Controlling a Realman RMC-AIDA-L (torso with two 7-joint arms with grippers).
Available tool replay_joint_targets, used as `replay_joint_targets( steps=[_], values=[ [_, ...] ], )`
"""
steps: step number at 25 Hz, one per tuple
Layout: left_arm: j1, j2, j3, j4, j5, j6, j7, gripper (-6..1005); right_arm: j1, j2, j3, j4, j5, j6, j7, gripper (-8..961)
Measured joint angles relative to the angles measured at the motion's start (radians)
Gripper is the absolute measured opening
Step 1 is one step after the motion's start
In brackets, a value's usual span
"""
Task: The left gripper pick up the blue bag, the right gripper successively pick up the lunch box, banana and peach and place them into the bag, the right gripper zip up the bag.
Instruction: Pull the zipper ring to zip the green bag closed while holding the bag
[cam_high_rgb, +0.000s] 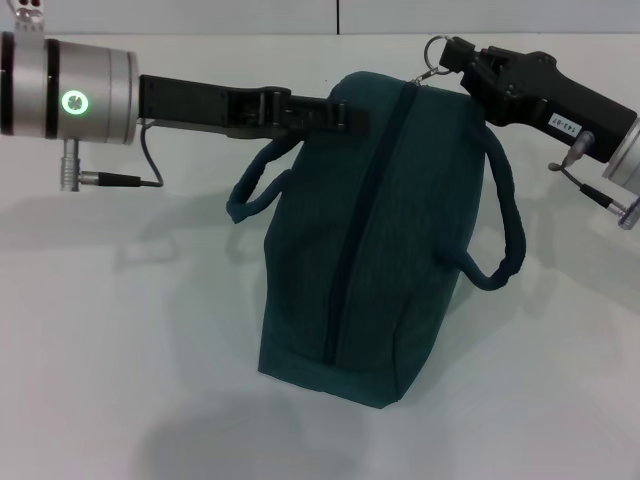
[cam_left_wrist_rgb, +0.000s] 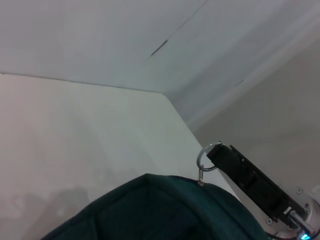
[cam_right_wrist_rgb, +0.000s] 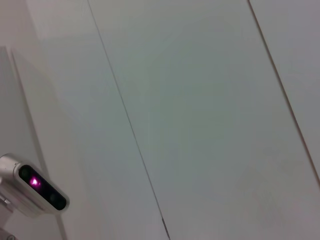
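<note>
The blue bag (cam_high_rgb: 370, 250) stands on the white table with its two loop handles hanging to either side. Its top zipper (cam_high_rgb: 365, 210) runs shut along its whole length. My left gripper (cam_high_rgb: 335, 112) reaches in from the left and is open around the bag's top edge at the far end. My right gripper (cam_high_rgb: 450, 55) comes in from the right, shut on the metal ring pull (cam_high_rgb: 434, 50) at the bag's far top corner. The left wrist view shows the ring pull (cam_left_wrist_rgb: 204, 160) at the right gripper's tip (cam_left_wrist_rgb: 216, 150), above the bag (cam_left_wrist_rgb: 165, 210). The lunch box, banana and peach are out of view.
The white table (cam_high_rgb: 120, 330) spreads around the bag, with a pale wall behind it. The right wrist view shows only wall panels and a small silver camera unit (cam_right_wrist_rgb: 37, 192).
</note>
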Motion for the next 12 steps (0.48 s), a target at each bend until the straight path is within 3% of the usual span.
replay_joint_targets(
  steps=[5,12],
  values=[
    [-0.003,-0.002,-0.001,0.001,0.0,-0.024,-0.001,887,0.0,0.0,0.0,0.0,0.0,0.0,0.0,84],
    [-0.01,0.005,0.021,-0.006,0.014,-0.025,0.003,628,0.0,0.0,0.0,0.0,0.0,-0.004,0.0,86]
  ],
)
